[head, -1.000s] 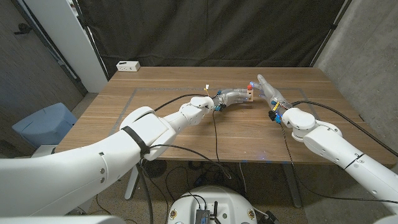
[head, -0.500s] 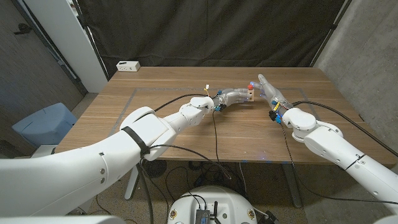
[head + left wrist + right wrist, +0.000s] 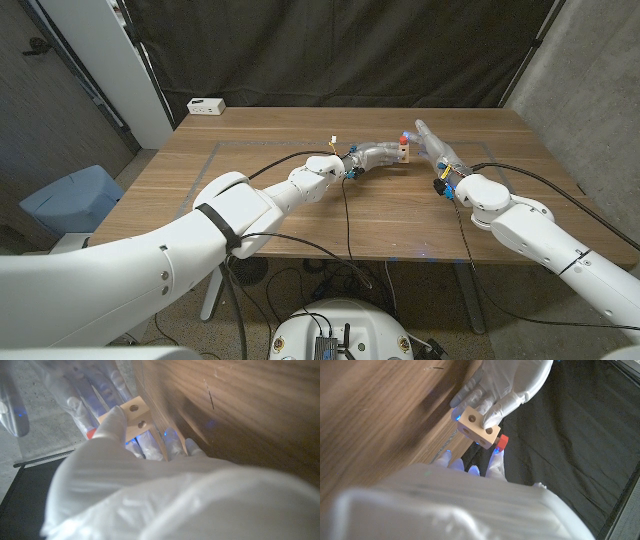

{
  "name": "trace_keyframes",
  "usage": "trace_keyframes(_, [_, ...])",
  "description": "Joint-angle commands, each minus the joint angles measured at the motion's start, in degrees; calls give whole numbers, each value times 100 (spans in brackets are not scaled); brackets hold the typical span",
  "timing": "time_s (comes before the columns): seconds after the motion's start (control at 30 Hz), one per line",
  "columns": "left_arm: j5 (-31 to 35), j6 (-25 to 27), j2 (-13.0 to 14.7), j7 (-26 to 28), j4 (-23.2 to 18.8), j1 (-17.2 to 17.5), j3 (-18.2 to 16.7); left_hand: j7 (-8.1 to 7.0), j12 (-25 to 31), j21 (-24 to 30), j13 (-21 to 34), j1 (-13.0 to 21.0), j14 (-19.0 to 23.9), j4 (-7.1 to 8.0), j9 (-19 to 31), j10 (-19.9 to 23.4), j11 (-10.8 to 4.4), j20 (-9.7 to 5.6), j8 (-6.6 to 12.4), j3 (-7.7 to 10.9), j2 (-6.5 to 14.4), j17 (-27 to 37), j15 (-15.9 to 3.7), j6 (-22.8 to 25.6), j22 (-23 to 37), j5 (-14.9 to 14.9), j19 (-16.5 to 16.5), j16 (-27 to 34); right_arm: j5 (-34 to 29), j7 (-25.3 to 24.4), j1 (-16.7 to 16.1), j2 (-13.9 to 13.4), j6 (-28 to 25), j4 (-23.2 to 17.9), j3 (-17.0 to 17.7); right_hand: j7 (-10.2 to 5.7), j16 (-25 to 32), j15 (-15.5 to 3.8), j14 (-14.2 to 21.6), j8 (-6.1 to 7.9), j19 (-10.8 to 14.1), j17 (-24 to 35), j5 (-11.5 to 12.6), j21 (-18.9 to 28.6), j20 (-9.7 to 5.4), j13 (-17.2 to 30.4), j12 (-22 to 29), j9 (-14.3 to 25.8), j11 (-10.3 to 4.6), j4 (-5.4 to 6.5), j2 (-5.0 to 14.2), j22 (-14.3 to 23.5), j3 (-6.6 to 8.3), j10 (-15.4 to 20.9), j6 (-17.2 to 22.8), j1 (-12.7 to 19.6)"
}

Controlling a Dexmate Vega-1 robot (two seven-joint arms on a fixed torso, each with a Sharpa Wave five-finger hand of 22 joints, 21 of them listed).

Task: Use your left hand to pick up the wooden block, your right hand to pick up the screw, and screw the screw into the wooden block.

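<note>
The wooden block (image 3: 402, 151) is a small pale cuboid with two round holes in one face (image 3: 478, 425). My left hand (image 3: 374, 155) grips it just above the middle of the table, thumb over its top edge (image 3: 134, 415). My right hand (image 3: 430, 145) reaches in from the right, fingertips right beside the block. The screw (image 3: 503, 441) has a red head and sits at those fingertips, close against the block's end. In the head view the screw (image 3: 404, 133) is a red dot just behind the block. Its shaft is hidden.
A white box (image 3: 206, 105) sits at the table's far left corner. Black cables (image 3: 345, 205) trail from both wrists across the table (image 3: 260, 160) toward its front edge. A blue chair (image 3: 70, 200) stands off the left side, and a black curtain hangs behind.
</note>
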Motion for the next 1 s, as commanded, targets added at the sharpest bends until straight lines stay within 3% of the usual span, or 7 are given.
trace_keyframes(0.03, [1, 9, -5, 12, 0, 2, -8, 196, 55, 38, 32, 2, 47, 38, 30, 45, 16, 20, 40, 13, 65, 24, -320, 250, 27, 26, 5, 28, 27, -27, -84, -54, -62, -97, 37, 16, 4, 37, -879, 31, -2, 10, 25, 17, 24, 2, 15, -2, 5, 5, 166, -1, 9, -453, 38, 21])
trace_keyframes(1.0, [2, 49, 9, 13, 3, -5, -29, 190, 56, 39, 32, -5, 50, 40, 30, 46, 16, 17, 48, 10, 60, 24, -314, 269, 27, 26, 8, 28, 28, -116, -214, -129, -157, -283, 84, 23, 5, 40, -877, 36, 2, 9, 26, 18, 22, 2, 17, -1, 10, 4, 167, -1, 11, -446, 67, 24])
